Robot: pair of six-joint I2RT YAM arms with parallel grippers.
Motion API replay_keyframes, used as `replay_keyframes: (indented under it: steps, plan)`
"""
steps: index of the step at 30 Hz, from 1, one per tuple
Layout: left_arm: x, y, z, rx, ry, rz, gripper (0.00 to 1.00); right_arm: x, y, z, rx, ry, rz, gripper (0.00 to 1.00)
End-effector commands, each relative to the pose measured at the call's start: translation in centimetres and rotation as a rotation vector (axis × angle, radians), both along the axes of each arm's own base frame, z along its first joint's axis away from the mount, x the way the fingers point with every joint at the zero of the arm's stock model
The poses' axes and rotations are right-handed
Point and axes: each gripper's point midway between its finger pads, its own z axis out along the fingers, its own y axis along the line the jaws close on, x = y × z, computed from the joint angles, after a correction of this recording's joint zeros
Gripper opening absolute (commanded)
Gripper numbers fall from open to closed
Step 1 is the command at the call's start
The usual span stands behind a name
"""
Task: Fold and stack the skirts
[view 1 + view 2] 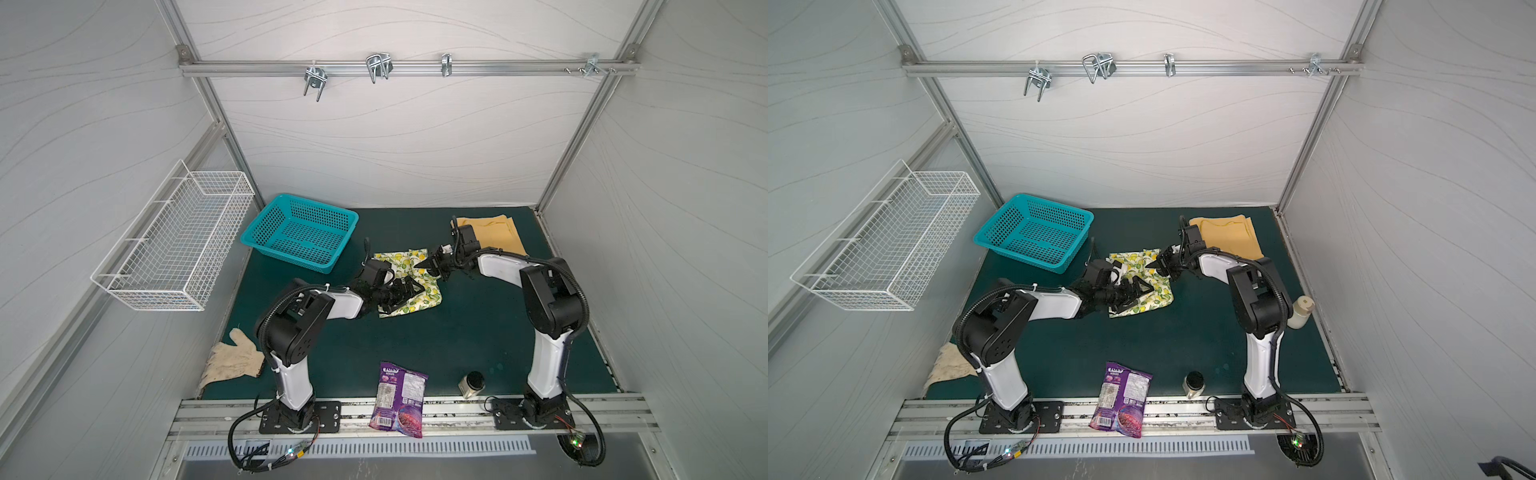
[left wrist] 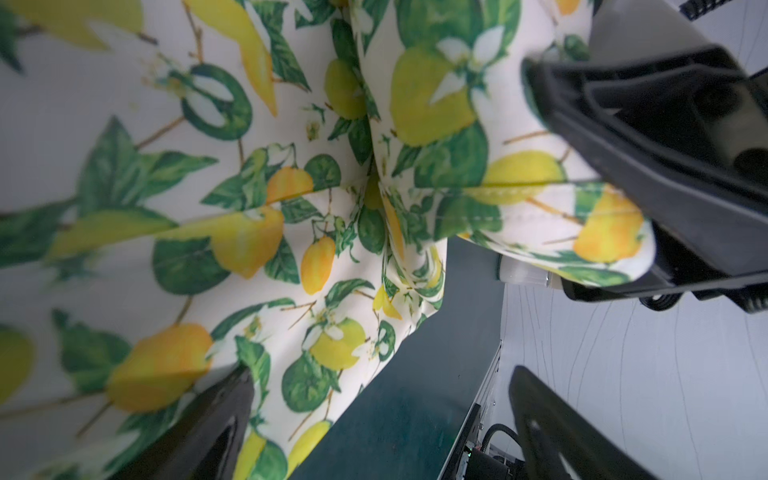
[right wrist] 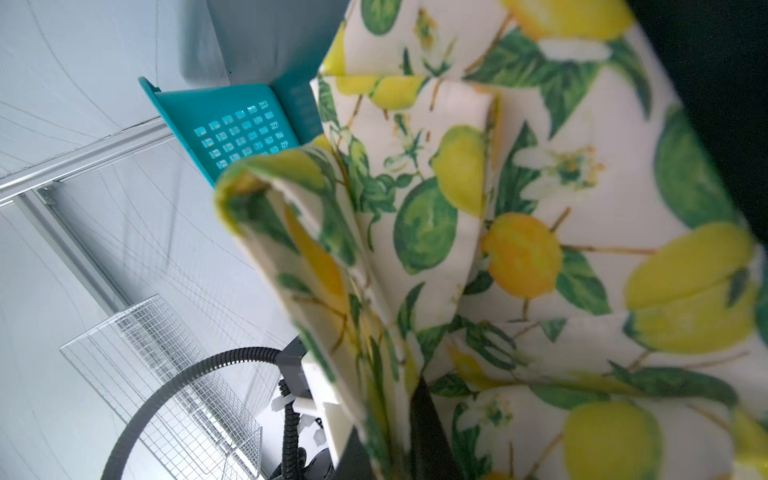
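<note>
Fold of lemon skirt (image 1: 417, 306) in hand: right gripper (image 1: 428, 264) pinching its edge, left gripper (image 1: 409, 287) spread; next, closing on cloth edge between open jaws

Pale grey wall panels (image 1: 395, 158) traced with thin wavy lines close the cell in on three sides, framed by aluminium posts (image 1: 588, 124), under soft, even light. A rail (image 1: 498, 67) across the back wall carries several metal hooks (image 1: 378, 68), and a white wire basket (image 1: 174, 249) hangs on the left wall. The floor is a dark green mat (image 1: 457, 340), edged at the near side by a slotted aluminium track (image 1: 457, 415).
</note>
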Motion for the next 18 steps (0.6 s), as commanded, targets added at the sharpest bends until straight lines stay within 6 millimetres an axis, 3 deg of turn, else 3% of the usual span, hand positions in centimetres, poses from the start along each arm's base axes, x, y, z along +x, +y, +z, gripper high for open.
replay_keyframes:
  steps: [1, 8, 18]
  plan:
    - [-0.3, 1.0, 1.4, 0.036, -0.023, 0.005, 0.97, 0.2, 0.3, 1.1, 0.043, -0.011, -0.008, 0.11]
    - [-0.9, 3.1, 4.1, 0.102, -0.087, 0.030, 0.97, 0.5, -0.2, 1.6, 0.038, -0.025, -0.008, 0.10]
    - [-1.7, 5.4, 1.3, 0.144, -0.039, 0.069, 0.97, 0.6, -0.2, 1.2, 0.037, -0.027, -0.002, 0.11]
